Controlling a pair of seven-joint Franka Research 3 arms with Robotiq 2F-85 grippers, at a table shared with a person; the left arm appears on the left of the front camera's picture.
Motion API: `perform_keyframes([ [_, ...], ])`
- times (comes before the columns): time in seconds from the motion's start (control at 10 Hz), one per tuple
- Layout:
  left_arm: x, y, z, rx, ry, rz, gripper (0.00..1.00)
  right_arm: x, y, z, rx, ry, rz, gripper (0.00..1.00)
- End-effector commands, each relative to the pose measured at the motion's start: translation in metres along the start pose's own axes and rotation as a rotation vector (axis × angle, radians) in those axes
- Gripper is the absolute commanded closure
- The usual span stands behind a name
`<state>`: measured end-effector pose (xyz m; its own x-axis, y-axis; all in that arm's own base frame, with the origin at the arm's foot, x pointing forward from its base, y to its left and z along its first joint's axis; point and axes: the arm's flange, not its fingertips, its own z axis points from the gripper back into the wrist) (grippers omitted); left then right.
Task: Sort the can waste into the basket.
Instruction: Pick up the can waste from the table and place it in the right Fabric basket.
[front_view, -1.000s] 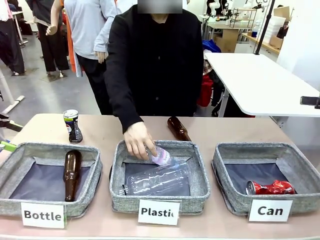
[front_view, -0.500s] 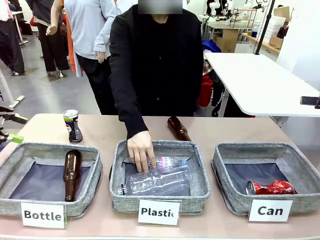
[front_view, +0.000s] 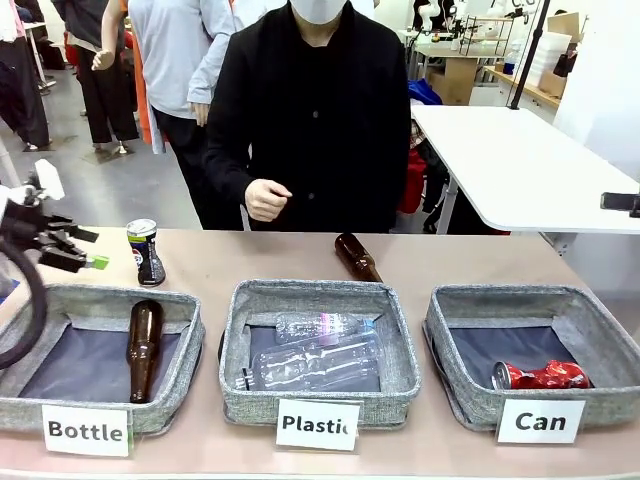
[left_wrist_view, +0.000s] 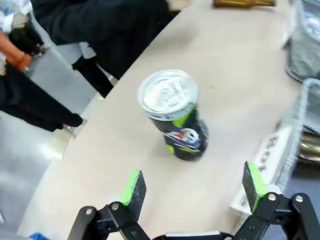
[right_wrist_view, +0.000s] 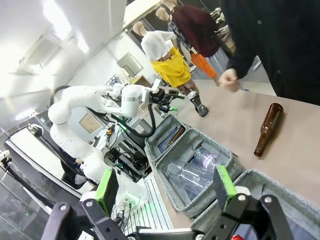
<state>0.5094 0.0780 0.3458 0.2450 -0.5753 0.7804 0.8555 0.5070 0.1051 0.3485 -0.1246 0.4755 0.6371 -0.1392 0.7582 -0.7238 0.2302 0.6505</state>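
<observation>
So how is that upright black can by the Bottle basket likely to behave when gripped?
The black can stands upright, tall for its base, so an off-centre push would probably tip it; then it may roll. Its glossy wall looks slippery. Like the crushed red can, it may dent.

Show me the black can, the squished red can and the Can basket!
black can (front_view: 146, 256): front view, dark side.
red can (front_view: 540, 376): front view, dented middle.
Can basket (front_view: 510, 294): front view, far rim.

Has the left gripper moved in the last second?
Yes. In the front view the left gripper has swung rightward, closer to the standing black can.
</observation>
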Motion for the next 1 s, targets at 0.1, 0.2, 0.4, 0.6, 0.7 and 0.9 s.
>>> perform_keyframes([
  [0.1, 0.0, 0.037, -0.037, 0.028, 0.008, 0.086, 0.0, 0.001, 0.001, 0.003, 0.007, 0.007, 0.015, 0.0],
  [0.2, -0.003, 0.04, -0.044, 0.024, 0.008, 0.093, 0.0, 0.001, 0.001, 0.003, 0.007, 0.007, 0.015, 0.0],
  [0.4, -0.007, 0.045, -0.055, 0.009, 0.016, 0.084, 0.0, 0.001, 0.001, 0.003, 0.007, 0.007, 0.015, 0.0],
  [0.6, -0.01, 0.043, -0.058, -0.017, 0.026, 0.064, 0.0, 0.001, 0.001, 0.003, 0.007, 0.007, 0.015, 0.0],
  [0.7, -0.009, 0.04, -0.057, -0.024, 0.03, 0.046, 0.0, 0.001, 0.001, 0.003, 0.007, 0.007, 0.015, 0.0],
  [0.9, -0.009, 0.035, -0.061, -0.039, 0.005, 0.022, 0.0, 0.001, 0.001, 0.003, 0.007, 0.007, 0.015, 0.0],
])
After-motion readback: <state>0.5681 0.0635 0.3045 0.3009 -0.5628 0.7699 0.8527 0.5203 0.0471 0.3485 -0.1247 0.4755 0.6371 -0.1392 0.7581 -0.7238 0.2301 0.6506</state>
